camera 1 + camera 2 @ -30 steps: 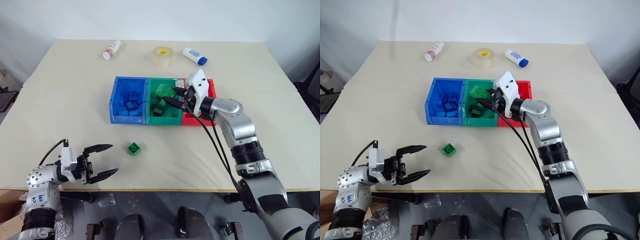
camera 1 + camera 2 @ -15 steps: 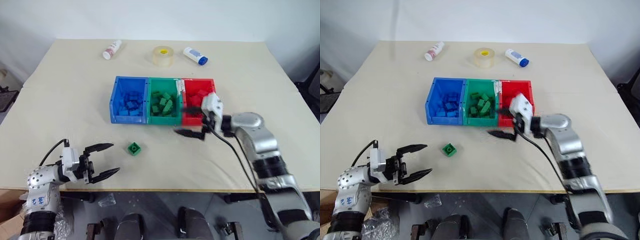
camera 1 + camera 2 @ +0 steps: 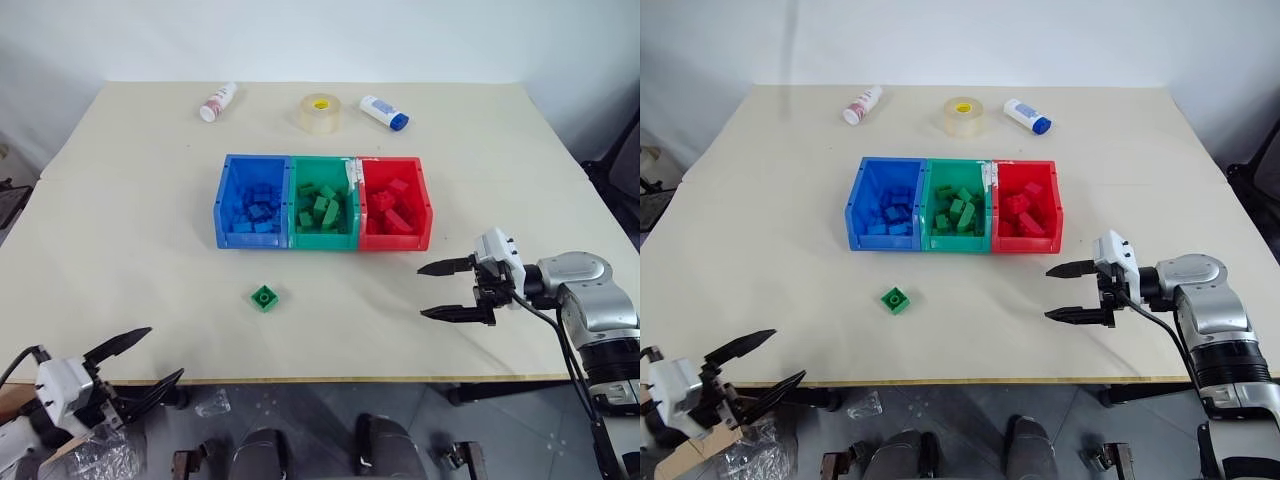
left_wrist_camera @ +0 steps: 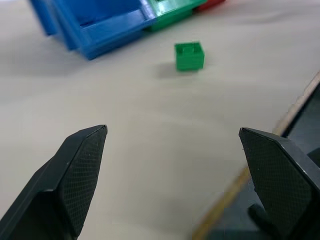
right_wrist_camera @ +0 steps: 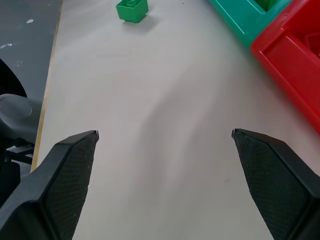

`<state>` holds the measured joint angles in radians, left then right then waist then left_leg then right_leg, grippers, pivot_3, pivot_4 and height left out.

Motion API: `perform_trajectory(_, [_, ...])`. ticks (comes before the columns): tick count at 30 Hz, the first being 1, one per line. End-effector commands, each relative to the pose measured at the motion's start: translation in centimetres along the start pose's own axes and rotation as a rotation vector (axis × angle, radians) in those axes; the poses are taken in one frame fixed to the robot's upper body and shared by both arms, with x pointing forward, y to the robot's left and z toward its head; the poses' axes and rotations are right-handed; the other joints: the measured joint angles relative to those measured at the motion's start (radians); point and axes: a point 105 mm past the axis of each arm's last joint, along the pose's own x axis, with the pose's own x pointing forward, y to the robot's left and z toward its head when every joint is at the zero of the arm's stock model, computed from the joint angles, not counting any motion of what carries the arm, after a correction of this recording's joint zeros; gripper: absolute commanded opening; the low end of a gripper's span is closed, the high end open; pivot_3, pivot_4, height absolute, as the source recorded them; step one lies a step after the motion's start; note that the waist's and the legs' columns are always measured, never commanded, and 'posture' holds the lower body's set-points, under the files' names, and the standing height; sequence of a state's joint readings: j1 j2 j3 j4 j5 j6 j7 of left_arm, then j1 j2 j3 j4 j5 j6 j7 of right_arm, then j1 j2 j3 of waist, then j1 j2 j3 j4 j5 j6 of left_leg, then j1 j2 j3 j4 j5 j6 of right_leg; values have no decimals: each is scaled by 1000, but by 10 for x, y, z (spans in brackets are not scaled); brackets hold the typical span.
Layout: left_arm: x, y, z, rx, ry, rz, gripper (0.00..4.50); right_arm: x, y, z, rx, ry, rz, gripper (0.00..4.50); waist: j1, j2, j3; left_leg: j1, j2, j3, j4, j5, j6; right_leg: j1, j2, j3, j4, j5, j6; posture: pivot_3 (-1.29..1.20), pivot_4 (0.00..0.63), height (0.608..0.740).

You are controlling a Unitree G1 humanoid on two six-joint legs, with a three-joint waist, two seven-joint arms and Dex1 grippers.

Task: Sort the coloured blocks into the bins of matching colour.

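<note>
One green block [image 3: 264,297] left loose on the table [image 3: 130,220], at 7 o'clock from the green bin [image 3: 324,209]. Lies at 2 o'clock from left hand [image 3: 132,362], nearer than right hand [image 3: 450,290]; both spread wide, empty.

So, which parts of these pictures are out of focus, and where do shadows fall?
Left wrist view: the blue bin and green block look soft. Right wrist view: the block and the red bin are soft too. Eye views: sharp, with a faint shadow beside the block on the table.
</note>
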<state>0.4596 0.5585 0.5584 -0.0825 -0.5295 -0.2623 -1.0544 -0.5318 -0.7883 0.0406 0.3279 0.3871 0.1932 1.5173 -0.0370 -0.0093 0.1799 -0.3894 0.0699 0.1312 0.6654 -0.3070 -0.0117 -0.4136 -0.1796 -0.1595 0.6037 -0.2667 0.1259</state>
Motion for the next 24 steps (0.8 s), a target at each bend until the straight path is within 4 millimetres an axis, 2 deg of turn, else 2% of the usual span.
perform_trajectory(1, [4,0,11,21,-24,40,4500,2,-2,14,-56,-39,38,4467,7,0,0,0,0,0,0,0,1,0,0,0,0,0,0,0,150,740])
perform_trajectory(2, [8,-2,13,22,-32,23,4500,4,-2,15,-59,-42,39,4467,9,0,0,0,0,0,0,-1,1,0,0,0,0,0,0,0,150,740])
perform_trajectory(8, [82,-21,21,24,-106,-132,4500,17,-1,26,-95,-86,39,4467,17,1,0,-1,-1,0,1,1,-2,0,0,0,4,0,0,0,150,740])
perform_trajectory(14, [140,-23,17,16,-137,-218,4500,21,6,31,-107,-120,2,4467,13,1,0,-1,-1,0,1,1,-3,0,0,0,6,0,1,0,150,740])
perform_trajectory(20, [168,-17,-5,20,-53,-232,4500,15,14,31,-103,-133,-54,4467,11,1,0,0,-1,1,1,1,-3,0,0,0,6,0,1,0,150,740])
perform_trajectory(24, [178,-20,-3,23,-61,-264,3558,8,18,29,-92,-137,-97,4500,18,2,-1,1,-1,0,2,1,-3,2,0,0,6,0,1,0,150,740])
